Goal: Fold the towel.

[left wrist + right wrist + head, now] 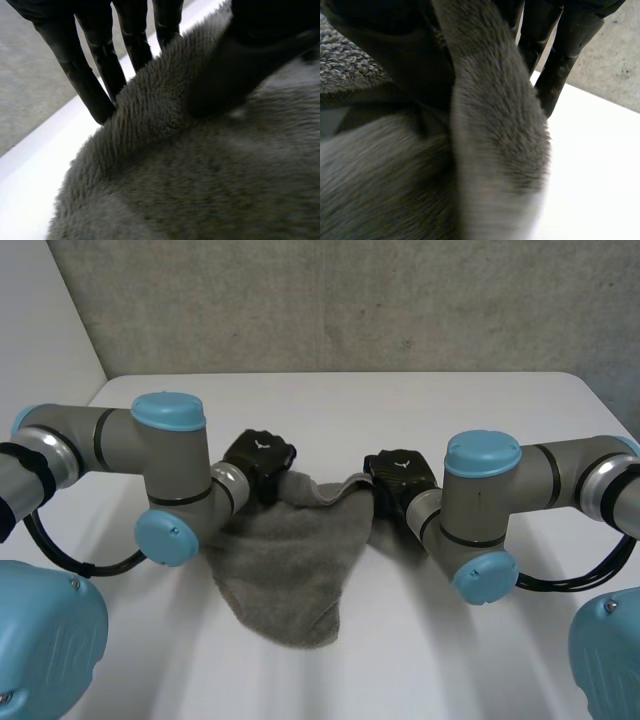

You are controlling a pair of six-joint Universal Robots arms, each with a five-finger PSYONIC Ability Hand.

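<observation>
A grey fluffy towel (285,570) is bunched on the white table (470,410), its far edge lifted between my two hands and its near end tapering toward me. My left hand (258,462) is at the towel's far left corner. In the left wrist view its fingers (95,85) stand behind the towel's edge (150,115) and the thumb (250,55) presses on the front, pinching the cloth. My right hand (400,476) is at the far right corner. There a fold of towel (495,130) runs between its fingers (560,55) and thumb (385,55).
A grey concrete wall (350,300) stands behind the table's far edge. Bare white tabletop lies beyond the hands and on both sides of the towel. My two forearms reach inward close above the table.
</observation>
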